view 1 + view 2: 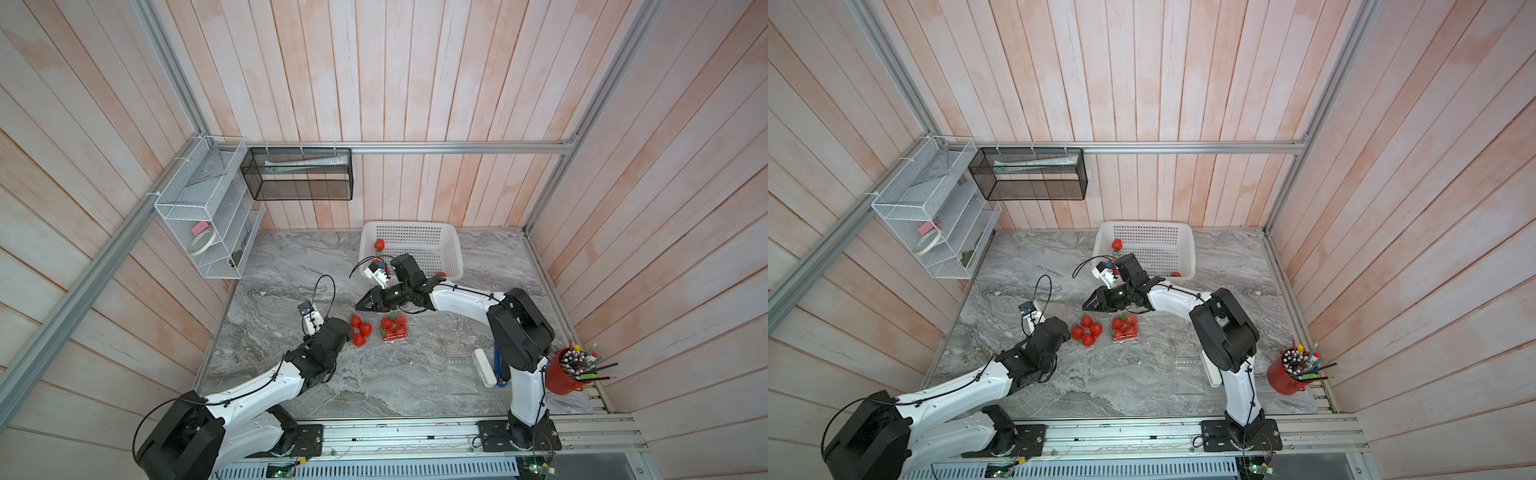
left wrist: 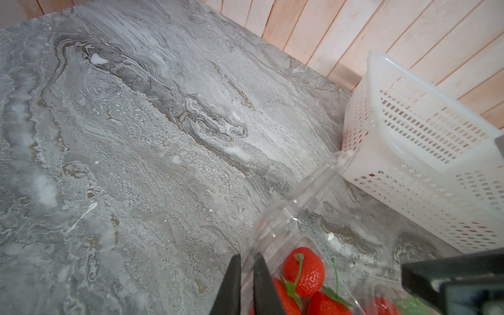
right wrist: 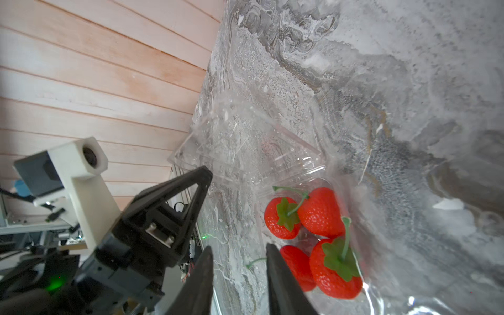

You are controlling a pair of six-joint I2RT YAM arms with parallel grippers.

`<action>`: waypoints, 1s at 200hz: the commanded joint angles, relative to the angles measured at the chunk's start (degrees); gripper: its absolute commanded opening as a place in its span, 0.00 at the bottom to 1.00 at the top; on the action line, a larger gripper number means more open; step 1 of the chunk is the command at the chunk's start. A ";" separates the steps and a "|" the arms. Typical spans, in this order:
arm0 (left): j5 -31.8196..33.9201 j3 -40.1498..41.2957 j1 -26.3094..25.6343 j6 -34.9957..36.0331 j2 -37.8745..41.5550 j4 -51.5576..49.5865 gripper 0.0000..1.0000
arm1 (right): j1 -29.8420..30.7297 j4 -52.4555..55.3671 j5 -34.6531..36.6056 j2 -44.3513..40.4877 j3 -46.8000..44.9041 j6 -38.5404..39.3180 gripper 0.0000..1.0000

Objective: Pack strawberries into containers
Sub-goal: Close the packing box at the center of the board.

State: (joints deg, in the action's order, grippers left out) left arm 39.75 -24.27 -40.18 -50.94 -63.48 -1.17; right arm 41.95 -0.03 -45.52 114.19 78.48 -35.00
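Observation:
Four strawberries (image 3: 321, 212) lie in an open clear container (image 3: 289, 166) on the marble; in both top views they show as a red cluster (image 1: 360, 331). My left gripper (image 2: 247, 255) is shut on that container's clear rim at its left side. My right gripper (image 3: 239, 246) hovers just behind the container (image 1: 359, 306), jaws apart with nothing gripped between them. A second container (image 1: 395, 337) just to the right holds several strawberries (image 1: 392, 325). At least three more strawberries (image 1: 379, 244) lie in the white basket.
The white perforated basket (image 1: 451, 253) stands at the back against the wall, close behind my right wrist. A red pencil cup (image 1: 559, 376) sits at the right edge, a white oblong object (image 1: 484, 368) beside my right arm's base. Wire racks (image 1: 208, 216) hang on the left wall.

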 commanded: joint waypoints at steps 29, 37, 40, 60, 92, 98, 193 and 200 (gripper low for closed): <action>2.01 -3.37 -4.20 -2.29 -3.17 -2.68 0.13 | -0.21 -0.68 2.43 -1.76 -3.44 -0.15 0.19; 2.15 -3.61 -4.82 -2.69 -3.87 -2.82 0.13 | -0.36 -0.97 2.45 -1.95 -4.19 -0.45 0.19; 2.12 -3.70 -4.96 -2.80 -4.04 -2.80 0.13 | -0.42 -1.12 2.59 -2.00 -4.47 -0.62 0.19; 2.38 -4.45 -6.19 -3.45 -5.35 -3.20 0.13 | -0.71 -1.87 3.18 -2.51 -6.08 -1.16 0.19; 2.98 -5.60 -7.55 -2.99 -6.24 -3.07 0.13 | -0.72 -1.53 3.62 -2.75 -7.67 -1.29 0.18; 2.89 -5.80 -7.83 -2.81 -6.32 -2.89 0.13 | -0.73 -1.68 3.81 -2.83 -8.09 -1.29 0.17; 2.53 -9.68 -12.39 -1.65 -12.38 -2.18 0.14 | -6.62 -2.17 9.04 -11.51 -13.26 -1.74 0.16; 2.62 -9.89 -12.71 -1.54 -13.04 -2.08 0.14 | -6.78 -2.32 9.04 -11.70 -13.35 -1.73 0.16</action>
State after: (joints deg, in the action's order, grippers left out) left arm 41.43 -32.10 -52.12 -53.36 -74.74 -3.46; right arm 35.73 -2.20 -38.11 103.50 65.30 -37.30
